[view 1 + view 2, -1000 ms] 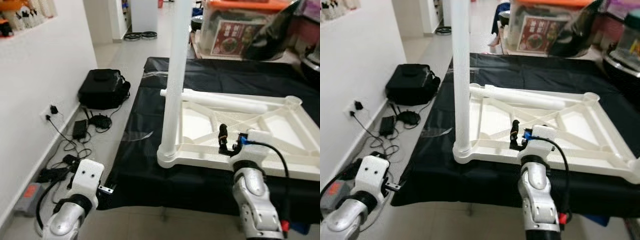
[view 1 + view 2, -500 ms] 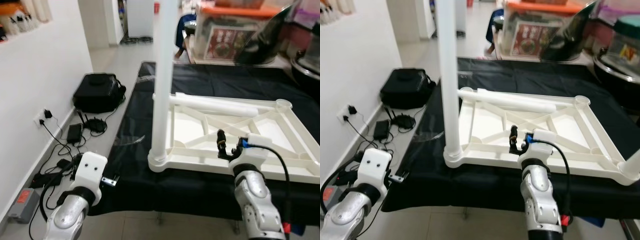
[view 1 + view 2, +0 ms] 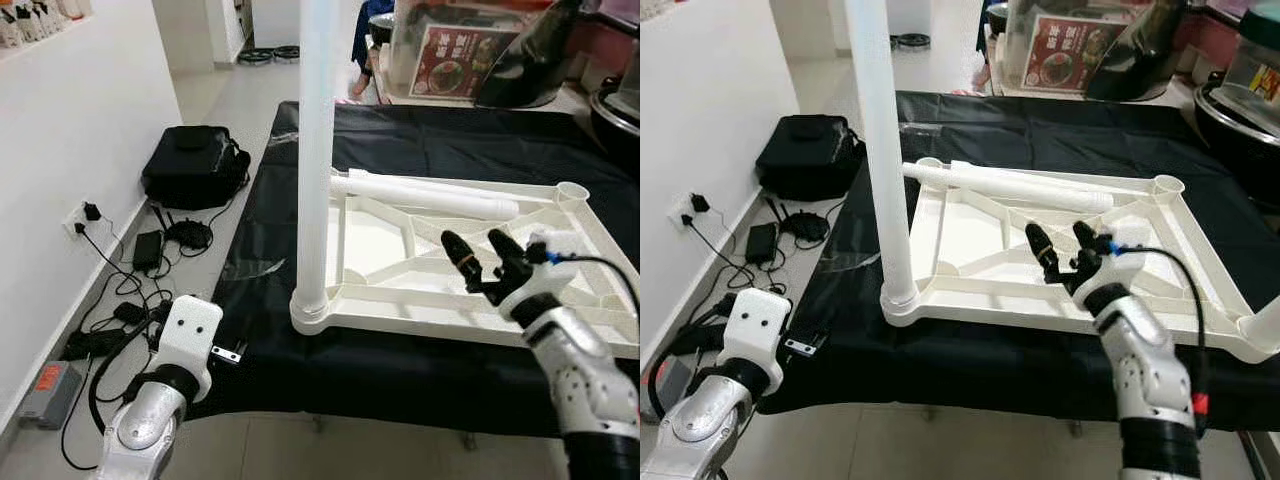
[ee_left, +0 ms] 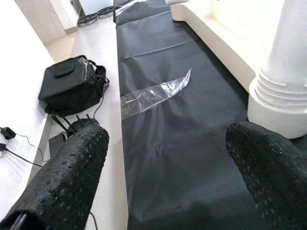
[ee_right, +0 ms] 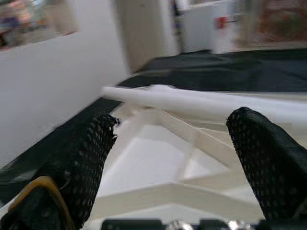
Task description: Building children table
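Right gripper [image 3: 485,258] now spread (earlier too)

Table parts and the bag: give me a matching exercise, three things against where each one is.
Things:
1. upright leg
2. loose leg
3. black bag

Places:
A. on the floor by the wall
B. standing in a near corner socket of the tabletop
C. lying across the tabletop's far edge

Pairs: 1-B, 2-C, 3-A
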Controlling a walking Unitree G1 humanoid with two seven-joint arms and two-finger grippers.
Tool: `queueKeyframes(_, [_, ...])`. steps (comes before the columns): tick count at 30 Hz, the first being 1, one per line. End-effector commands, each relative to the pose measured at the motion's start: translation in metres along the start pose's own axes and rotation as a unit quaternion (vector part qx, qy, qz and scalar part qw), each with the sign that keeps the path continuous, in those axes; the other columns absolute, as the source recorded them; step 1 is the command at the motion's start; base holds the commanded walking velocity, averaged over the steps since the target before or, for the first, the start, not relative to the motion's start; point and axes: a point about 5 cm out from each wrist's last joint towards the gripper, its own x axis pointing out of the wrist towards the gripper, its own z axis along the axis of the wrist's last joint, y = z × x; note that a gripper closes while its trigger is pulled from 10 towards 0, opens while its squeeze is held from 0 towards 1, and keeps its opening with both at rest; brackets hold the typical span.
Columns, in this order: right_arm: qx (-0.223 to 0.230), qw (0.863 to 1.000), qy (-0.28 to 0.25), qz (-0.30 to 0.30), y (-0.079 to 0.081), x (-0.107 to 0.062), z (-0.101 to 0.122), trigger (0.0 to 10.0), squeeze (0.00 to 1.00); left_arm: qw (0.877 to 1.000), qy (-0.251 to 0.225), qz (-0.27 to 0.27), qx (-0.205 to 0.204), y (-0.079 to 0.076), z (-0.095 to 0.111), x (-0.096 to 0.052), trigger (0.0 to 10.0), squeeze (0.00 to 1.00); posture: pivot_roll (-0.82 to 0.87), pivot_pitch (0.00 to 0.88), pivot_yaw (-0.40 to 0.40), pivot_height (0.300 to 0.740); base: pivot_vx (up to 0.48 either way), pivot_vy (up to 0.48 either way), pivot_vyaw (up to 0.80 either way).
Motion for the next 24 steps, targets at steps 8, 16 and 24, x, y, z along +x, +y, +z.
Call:
queueKeyframes(8, [-0.036,0.974,0.111,0.192,0.018,0.003,-0.001,10.0,0.00,1.000,-0.013,-0.024,-0.004,-0.011,0.005,0.001,10.0,0.00,0.14,0.049,-0.037,0.740,0.000,0.000,0.00])
queueKeyframes(16, [-0.008,0.941,0.083,0.329,0.042,0.026,0.026,10.0,0.00,0.998,-0.019,-0.051,-0.010,-0.022,0.007,-0.003,10.0,0.00,0.15,0.086,-0.042,0.740,0.000,0.000,0.00])
queueKeyframes(24, [-0.016,0.925,0.077,0.373,0.072,0.060,0.029,10.0,0.85,0.992,-0.049,-0.110,-0.044,-0.038,0.017,-0.016,10.0,0.00,0.17,0.124,-0.057,0.740,0.000,0.000,0.00])
